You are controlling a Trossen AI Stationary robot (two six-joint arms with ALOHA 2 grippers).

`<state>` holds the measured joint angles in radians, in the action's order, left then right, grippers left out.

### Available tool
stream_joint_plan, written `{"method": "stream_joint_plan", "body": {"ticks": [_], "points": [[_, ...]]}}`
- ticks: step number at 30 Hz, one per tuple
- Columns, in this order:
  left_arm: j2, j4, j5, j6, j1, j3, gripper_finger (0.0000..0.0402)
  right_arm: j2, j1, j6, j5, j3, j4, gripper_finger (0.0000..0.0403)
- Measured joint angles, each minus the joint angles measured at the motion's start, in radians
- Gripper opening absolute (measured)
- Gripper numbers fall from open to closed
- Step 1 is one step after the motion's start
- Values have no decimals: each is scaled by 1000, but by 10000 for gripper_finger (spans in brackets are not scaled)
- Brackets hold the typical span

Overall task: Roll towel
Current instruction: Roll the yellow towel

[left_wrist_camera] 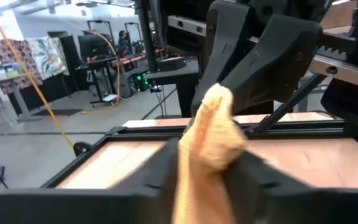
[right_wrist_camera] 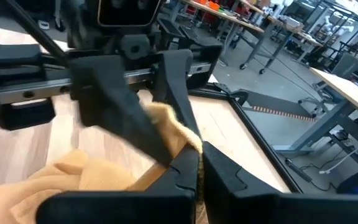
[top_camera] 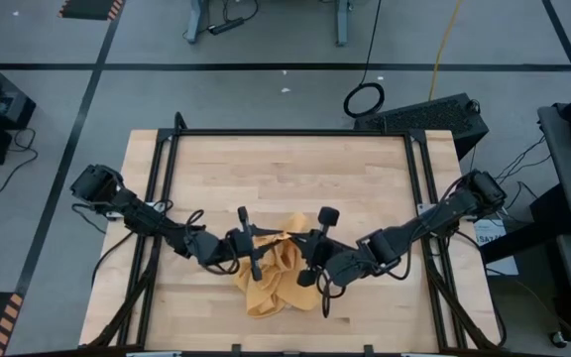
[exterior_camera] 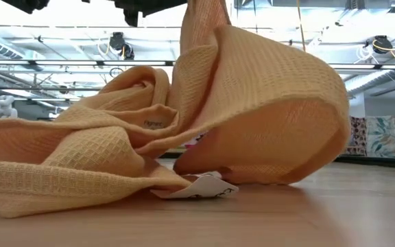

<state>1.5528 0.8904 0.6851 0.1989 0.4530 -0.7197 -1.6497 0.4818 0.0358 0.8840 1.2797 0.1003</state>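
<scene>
The mustard-yellow towel (top_camera: 269, 281) lies crumpled on the wooden table (top_camera: 285, 169) near its front edge. One bunched part (exterior_camera: 204, 27) is drawn up off the heap, and the rest rests on the wood in loose folds. My left gripper (top_camera: 267, 241) and my right gripper (top_camera: 296, 248) meet tip to tip above the heap, the right shut on that raised part, the left still closing on it. A white label (exterior_camera: 203, 186) at the towel's edge lies on the table. My left gripper is closing on a bunched fold of the towel (left_wrist_camera: 211, 134) between its two fingers (left_wrist_camera: 261, 177), several layers thick. It comes in about level from the table's left. The fold sticks out past the fingertips, and the rest hangs slack to the table. My right gripper pinches the same raised bunch (right_wrist_camera: 178, 132) at its fingertips (right_wrist_camera: 199, 167), close beside the left gripper's fingers. It comes from the table's right, slanting a little down. The cloth below it (right_wrist_camera: 79, 174) sags to the table.
A black metal frame (top_camera: 290, 133) runs around the tabletop's far and side edges. Bare wood lies beyond the towel toward the far edge. A black box (top_camera: 434, 117) stands past the far right corner.
</scene>
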Motion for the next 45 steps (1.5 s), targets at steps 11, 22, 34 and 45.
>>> {"method": "stream_joint_plan", "body": {"ticks": [11, 22, 34, 45], "points": [[-89, 0, 8, 159, 2, 1, 7, -7, 77, 334, 0, 0, 350, 81], [-202, -26, -30, 263, -25, 1, 7, -111, 87, 439, 5, -1, 278, 157], [-418, -18, -146, 289, -90, 1, 7, -269, 34, 115, -397, 0, -24, 153], [-546, -145, -159, 280, -113, 1, 7, -210, 71, 257, -206, 0, 201, 144]]}}
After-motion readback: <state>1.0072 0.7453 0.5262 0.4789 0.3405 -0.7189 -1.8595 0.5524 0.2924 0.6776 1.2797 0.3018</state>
